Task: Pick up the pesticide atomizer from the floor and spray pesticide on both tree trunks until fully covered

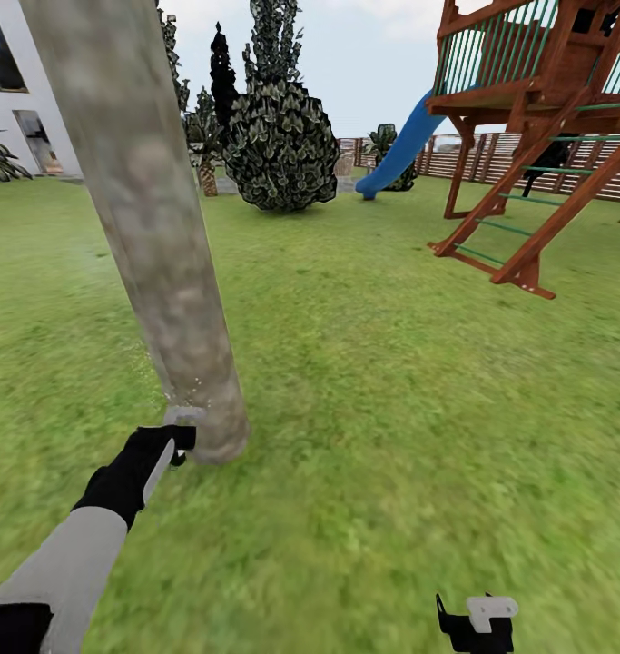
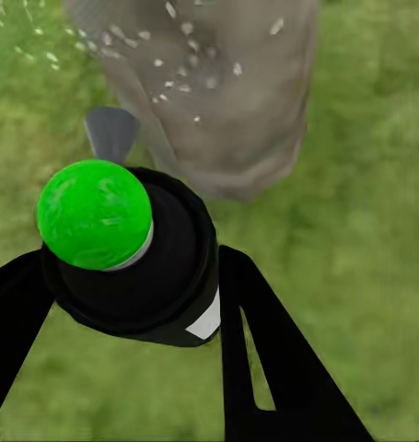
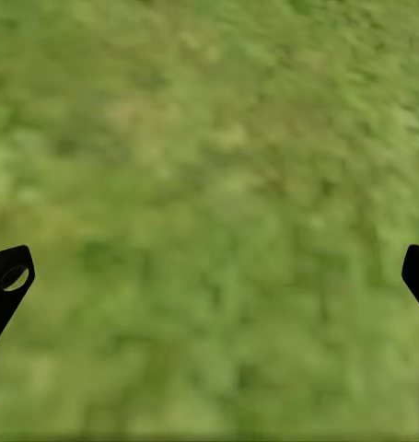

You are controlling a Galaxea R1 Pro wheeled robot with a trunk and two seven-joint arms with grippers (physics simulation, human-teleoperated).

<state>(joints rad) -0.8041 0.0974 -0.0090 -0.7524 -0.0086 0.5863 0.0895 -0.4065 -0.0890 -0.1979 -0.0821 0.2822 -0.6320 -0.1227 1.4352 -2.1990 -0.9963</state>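
Head view: L arm reaches fwd to base of tree trunk; L claw pinching the pesticide atomizer, fingers either side of its body; atomizer's pale grey head sits just beside the trunk's foot, close to touching; can't tell if actual contact.

Small white droplets speckle the lower trunk right above the atomizer; more of them in L wrist view, scattered over the bark and out over the grass at one side.

L wrist view: atomizer = black round body w/ bright green ball cap, white label patch low on its side, grey nozzle pointing at trunk; black fingers flank the body, pressed onto it.

Trunk: thick, pale grey-brown, mottled, leaning in head view; no branches low down; stands in the grass floor.

R claw low at frame's lower edge, well apart from trunk; R wrist view: fingertips at opposite edges, spread wide, nothing between them; blurry grass beneath.

Bkgd: wooden play tower w/ blue slide; dark bush; slat fence; white bldg far L.
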